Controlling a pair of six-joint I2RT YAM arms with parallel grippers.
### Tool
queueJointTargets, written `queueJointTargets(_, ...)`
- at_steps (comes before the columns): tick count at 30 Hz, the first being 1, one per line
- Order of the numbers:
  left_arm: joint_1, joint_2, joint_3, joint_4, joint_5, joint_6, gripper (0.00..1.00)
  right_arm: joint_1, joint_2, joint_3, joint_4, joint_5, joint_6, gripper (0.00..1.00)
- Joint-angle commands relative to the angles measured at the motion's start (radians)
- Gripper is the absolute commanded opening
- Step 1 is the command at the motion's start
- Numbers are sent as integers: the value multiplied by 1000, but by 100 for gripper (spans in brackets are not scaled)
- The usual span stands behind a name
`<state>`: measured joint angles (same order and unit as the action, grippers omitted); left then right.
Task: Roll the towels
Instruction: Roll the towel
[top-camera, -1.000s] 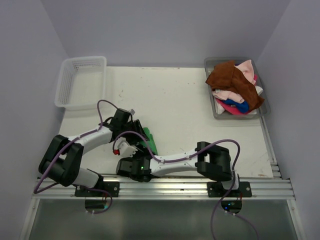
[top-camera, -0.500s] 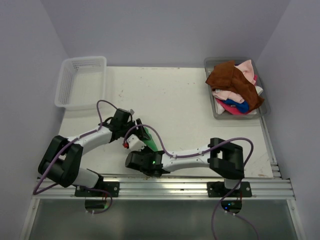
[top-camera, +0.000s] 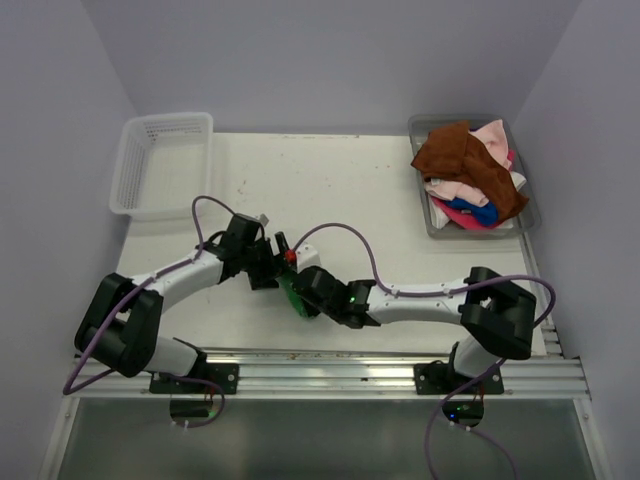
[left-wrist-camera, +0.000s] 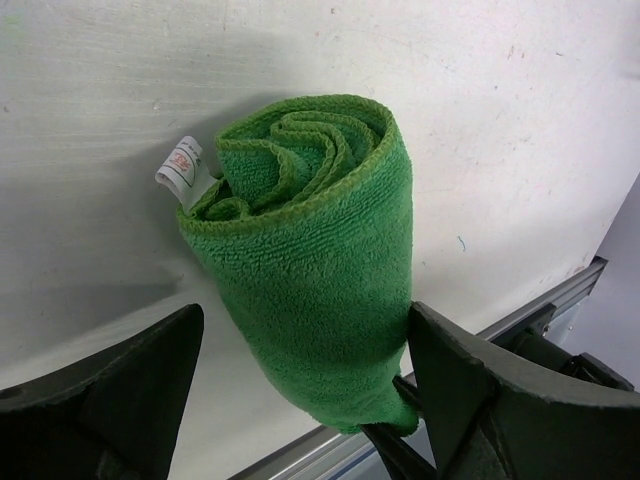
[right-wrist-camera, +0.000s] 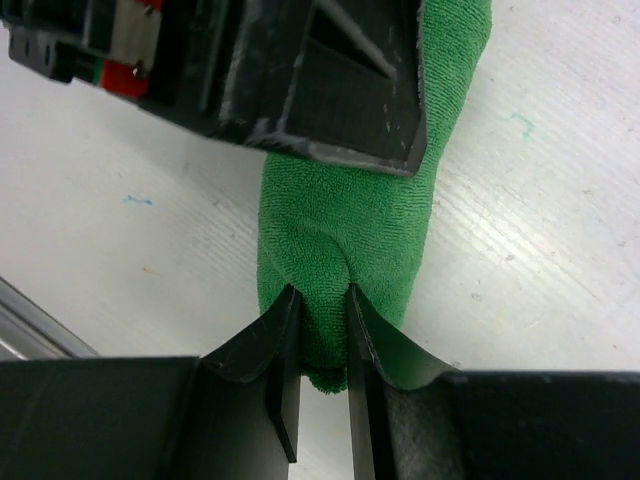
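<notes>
A bright green towel (top-camera: 290, 291) lies rolled on the white table near the front left. In the left wrist view the roll (left-wrist-camera: 320, 230) shows its spiral end and a white label. My left gripper (top-camera: 272, 268) is open and straddles the roll (left-wrist-camera: 305, 335); its right finger (left-wrist-camera: 470, 380) touches the cloth and the left finger stands apart. My right gripper (top-camera: 303, 296) is shut on the roll's near end (right-wrist-camera: 320, 297), pinching a fold of the green cloth (right-wrist-camera: 345, 215). The other towels, rust brown (top-camera: 463, 160), pale pink (top-camera: 491, 134) and blue (top-camera: 472, 212), lie heaped in the tray.
The clear grey tray (top-camera: 470, 233) stands at the back right. The white mesh basket (top-camera: 160, 119) stands at the back left. The aluminium rail (top-camera: 330, 362) runs along the table's front edge, close in front of the roll.
My right arm has swung right and away from the front edge, its gripper coming round to the roll's near end. The left gripper has stayed by the roll.
</notes>
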<state>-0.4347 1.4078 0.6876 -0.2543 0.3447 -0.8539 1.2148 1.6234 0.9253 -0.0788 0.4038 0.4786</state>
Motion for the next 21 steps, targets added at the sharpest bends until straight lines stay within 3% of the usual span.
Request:
queueJointTargets(1, -1, -21, -26, 32, 22, -2, 85, -40, -51, -43, 112, -131, 66, 20)
queueJointTargets(21, -1, 20, -34, 72, 51, -7, 84, -161, -65, -164, 327, -370, 215, 20)
